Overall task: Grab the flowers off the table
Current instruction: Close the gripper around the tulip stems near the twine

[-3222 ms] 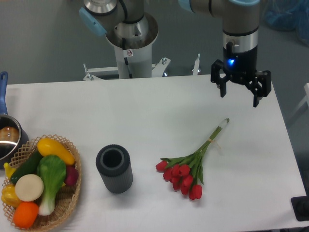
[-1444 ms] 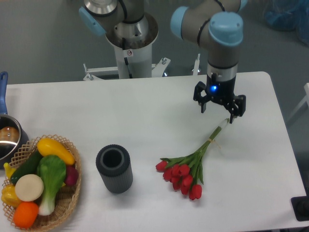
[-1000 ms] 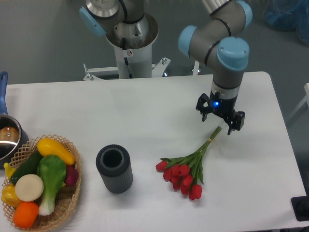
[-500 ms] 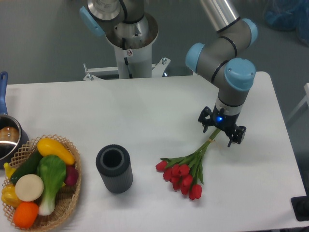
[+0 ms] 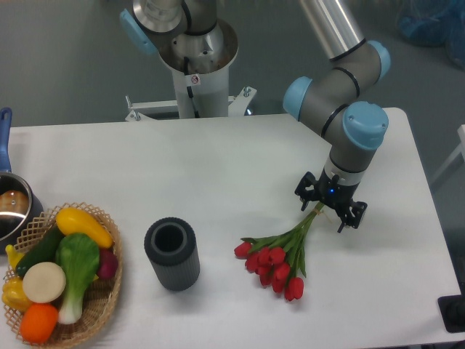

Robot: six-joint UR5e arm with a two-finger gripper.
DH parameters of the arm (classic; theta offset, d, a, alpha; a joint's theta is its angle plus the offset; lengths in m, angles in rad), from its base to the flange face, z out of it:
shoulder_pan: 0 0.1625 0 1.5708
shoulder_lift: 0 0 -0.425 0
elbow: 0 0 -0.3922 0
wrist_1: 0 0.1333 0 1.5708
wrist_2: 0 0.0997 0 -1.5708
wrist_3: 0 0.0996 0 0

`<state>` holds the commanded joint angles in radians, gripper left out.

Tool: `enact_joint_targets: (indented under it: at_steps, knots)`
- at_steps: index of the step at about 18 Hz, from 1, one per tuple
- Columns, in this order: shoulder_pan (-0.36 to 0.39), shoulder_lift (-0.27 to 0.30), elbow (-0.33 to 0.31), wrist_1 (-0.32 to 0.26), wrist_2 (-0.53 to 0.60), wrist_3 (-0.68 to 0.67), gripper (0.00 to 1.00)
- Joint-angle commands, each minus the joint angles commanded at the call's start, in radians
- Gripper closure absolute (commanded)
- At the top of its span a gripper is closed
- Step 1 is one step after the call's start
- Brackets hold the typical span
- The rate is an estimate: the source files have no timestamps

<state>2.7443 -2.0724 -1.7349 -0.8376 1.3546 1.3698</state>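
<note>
The flowers [image 5: 280,258], a small bunch of red tulips with green leaves and long bound stems, lie on the white table [image 5: 218,167] right of centre, heads toward the front. My gripper [image 5: 329,211] is low over the upper end of the stems. Its fingers [image 5: 303,197] stand apart, one on each side of the stems, open and not closed on them. The stem tips are hidden under the gripper.
A dark grey ribbed cylinder [image 5: 171,254] stands upright left of the flowers. A wicker basket [image 5: 105,294] with toy vegetables and fruit sits at the front left corner. A pot [image 5: 13,207] with a blue handle is at the left edge. The robot's base [image 5: 196,65] stands behind the table.
My gripper has come from high over the table's far right corner, moving left, forward and down, and now straddles the stem end. The flowers have not moved.
</note>
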Motion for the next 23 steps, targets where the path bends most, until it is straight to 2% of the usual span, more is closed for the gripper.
enact_joint_targets:
  at_steps: [9, 11, 15, 18, 23]
  knots:
    - [-0.014, -0.009, -0.012, -0.002, -0.005, 0.0, 0.02]
    - [-0.014, -0.009, -0.011, -0.002, -0.005, 0.002, 0.25]
    - [-0.015, -0.009, -0.011, -0.002, -0.005, -0.002, 0.53]
    - [-0.017, -0.009, -0.009, -0.002, -0.005, -0.002, 0.65]
    - [-0.017, -0.009, -0.002, -0.002, -0.005, -0.006, 0.76]
